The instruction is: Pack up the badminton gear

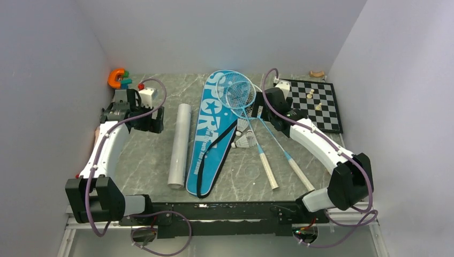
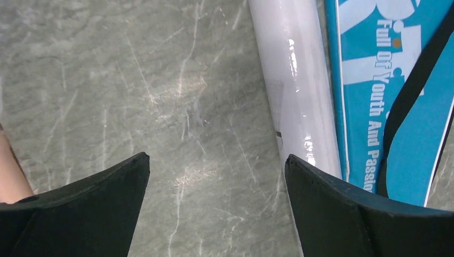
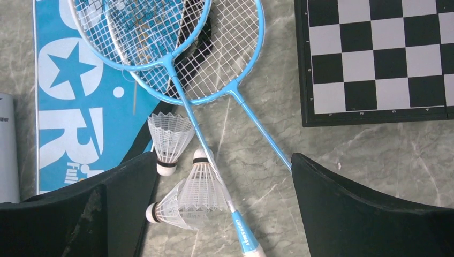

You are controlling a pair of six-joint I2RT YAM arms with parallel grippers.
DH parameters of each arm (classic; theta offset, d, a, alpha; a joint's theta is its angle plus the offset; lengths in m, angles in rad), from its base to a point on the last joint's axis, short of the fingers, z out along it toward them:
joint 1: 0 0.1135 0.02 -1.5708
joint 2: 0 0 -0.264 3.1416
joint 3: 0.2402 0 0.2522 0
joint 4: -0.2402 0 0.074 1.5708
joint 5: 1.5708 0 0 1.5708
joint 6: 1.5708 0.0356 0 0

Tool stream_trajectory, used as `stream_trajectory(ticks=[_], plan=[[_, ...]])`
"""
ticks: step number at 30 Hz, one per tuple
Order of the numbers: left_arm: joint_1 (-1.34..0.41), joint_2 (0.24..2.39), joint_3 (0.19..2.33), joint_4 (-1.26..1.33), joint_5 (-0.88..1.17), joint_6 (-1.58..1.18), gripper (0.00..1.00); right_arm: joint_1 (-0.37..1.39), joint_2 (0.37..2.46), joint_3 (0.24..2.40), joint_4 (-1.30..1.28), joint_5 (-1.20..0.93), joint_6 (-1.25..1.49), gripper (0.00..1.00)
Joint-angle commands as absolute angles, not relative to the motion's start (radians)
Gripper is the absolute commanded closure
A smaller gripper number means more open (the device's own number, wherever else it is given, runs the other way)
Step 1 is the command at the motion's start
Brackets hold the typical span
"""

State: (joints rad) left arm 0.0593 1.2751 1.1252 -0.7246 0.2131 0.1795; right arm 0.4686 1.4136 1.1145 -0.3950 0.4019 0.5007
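**Badminton gear laid out, both grippers empty**

A blue racket-shaped bag (image 1: 211,128) lies lengthwise in the middle of the grey marbled table (image 1: 144,160), its wide end far. Large white letters along it spell "SPORT", with a blue star inside the "O". Smaller print in the left wrist view reads "Full Of Youth And Passio" — the rest is hidden behind a finger. Its black strap (image 2: 413,80) runs over the near half. Just left of the bag and parallel to it lies the long white tube (image 1: 180,142); a small dark mark on it is too small to read.

The two light-blue rackets (image 1: 239,90) overlap at their heads, which rest on the bag's far right edge. Their shafts fan out toward the near right, and the pale handles lie on bare table. A blue label at the top of one handle carries white lettering that cannot be read. Between the bag and the shafts lie the white shuttlecocks (image 3: 170,134) — the right wrist view shows three, with black-banded corks.

The left gripper (image 2: 217,198) is spread wide and grasps nothing, over bare table left of the tube. The right gripper (image 3: 225,209) is likewise parted and empty, above the shuttlecocks and shafts.

At the far right sits a black-and-white chessboard (image 1: 321,115) with a few pale pieces (image 1: 310,95). An orange C-shaped toy (image 1: 114,78) is in the far left corner.
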Motion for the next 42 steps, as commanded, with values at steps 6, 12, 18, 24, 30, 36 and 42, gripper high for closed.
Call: stream_trajectory(ticks=[6,12,18,24,30,36,42], plan=[[0.01,1.381,1.078,-0.717,0.279,0.187,0.01,0.507,1.487,1.208,-0.445,0.416,0.472,0.0],[-0.056,1.523,1.14,-0.688,0.311,0.139,0.01,0.524,1.505,1.218,-0.478,0.415,0.476,0.0],[-0.095,1.605,1.166,-0.639,0.335,0.101,0.01,0.534,1.472,1.195,-0.471,0.395,0.471,0.0],[-0.137,1.695,1.168,-0.601,0.319,0.113,0.01,0.535,1.492,1.213,-0.471,0.363,0.469,0.0],[-0.174,1.76,1.158,-0.588,0.291,0.142,0.01,0.535,1.513,1.233,-0.469,0.345,0.46,0.0],[-0.176,1.729,1.129,-0.598,0.245,0.201,0.02,0.536,1.508,1.23,-0.454,0.323,0.462,0.0],[-0.183,1.698,1.113,-0.687,0.209,0.334,0.23,0.534,1.501,1.215,-0.436,0.31,0.454,0.0]])
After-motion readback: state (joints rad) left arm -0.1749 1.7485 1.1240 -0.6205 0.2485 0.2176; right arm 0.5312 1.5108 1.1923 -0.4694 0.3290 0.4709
